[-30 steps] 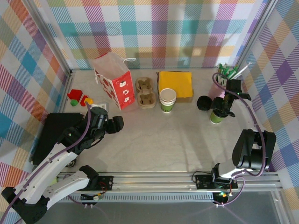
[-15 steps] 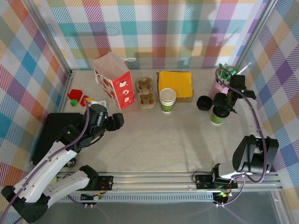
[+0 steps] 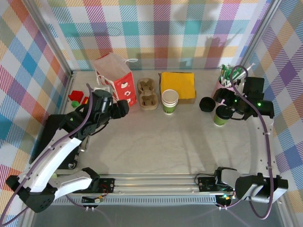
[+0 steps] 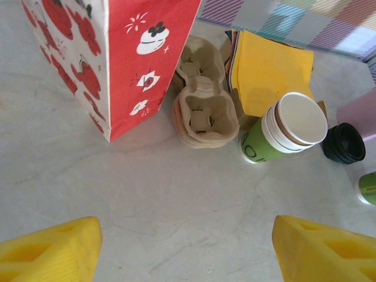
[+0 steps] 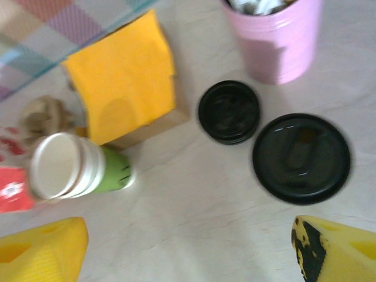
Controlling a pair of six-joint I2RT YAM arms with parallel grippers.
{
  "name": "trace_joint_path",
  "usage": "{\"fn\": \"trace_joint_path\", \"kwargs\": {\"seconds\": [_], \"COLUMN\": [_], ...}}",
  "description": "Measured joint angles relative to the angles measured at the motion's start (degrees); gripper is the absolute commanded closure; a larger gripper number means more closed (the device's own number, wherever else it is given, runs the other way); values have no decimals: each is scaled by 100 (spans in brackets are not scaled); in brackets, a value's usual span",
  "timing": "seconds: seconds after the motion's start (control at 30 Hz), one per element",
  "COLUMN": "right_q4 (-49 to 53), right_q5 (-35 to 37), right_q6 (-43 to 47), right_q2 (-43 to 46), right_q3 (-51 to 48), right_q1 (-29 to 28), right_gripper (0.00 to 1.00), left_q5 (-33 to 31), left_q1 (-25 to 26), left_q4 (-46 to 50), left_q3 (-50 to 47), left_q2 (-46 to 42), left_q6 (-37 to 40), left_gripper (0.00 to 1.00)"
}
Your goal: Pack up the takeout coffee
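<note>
Right gripper [image 5: 188, 238]: fingers spread wide, holding nothing. Left gripper [image 4: 185, 241] is likewise open, facing the red bag [image 4: 111, 53] and pulp carrier [image 4: 202, 108]. The takeout coffee [image 5: 301, 157], black lid on, stands upright near the right edge of the table [image 3: 156, 142], near side of the pink holder [image 5: 276, 35], just beside a loose lid [image 5: 229, 111]. Likely step is the grasp: bring the cup midway between the right fingers, close on the wall below the lid, squeeze lightly and lift level.

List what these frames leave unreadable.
- Takeout coffee: cut off by the left wrist view's right edge; in the right wrist view its black lid hides the wall.
- Pink cup: contents cut off by the right wrist view's top edge, blurred.
- Red bag: top cut off by the left wrist view's upper edge.
</note>
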State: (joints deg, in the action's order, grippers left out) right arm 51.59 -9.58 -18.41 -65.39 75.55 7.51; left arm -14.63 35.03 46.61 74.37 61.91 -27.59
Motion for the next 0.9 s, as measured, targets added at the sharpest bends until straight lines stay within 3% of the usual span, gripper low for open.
{"fn": "trace_joint_path", "kwargs": {"seconds": [0.33, 0.9], "right_q4": [-566, -778], "right_q5": [-2151, -2391], "right_q6": [-1329, -1672], "right_q2": [822, 1023], "right_q3": [-621, -1132], "right_q1": [-57, -461], "right_gripper": [14, 15], "left_q5": [361, -138], "left_q1": [20, 55], "left_q4": [-179, -1008], "left_q3": [518, 767], "left_q2": [1471, 4214], "left_q6": [-120, -767], "left_gripper": [34, 46]}}
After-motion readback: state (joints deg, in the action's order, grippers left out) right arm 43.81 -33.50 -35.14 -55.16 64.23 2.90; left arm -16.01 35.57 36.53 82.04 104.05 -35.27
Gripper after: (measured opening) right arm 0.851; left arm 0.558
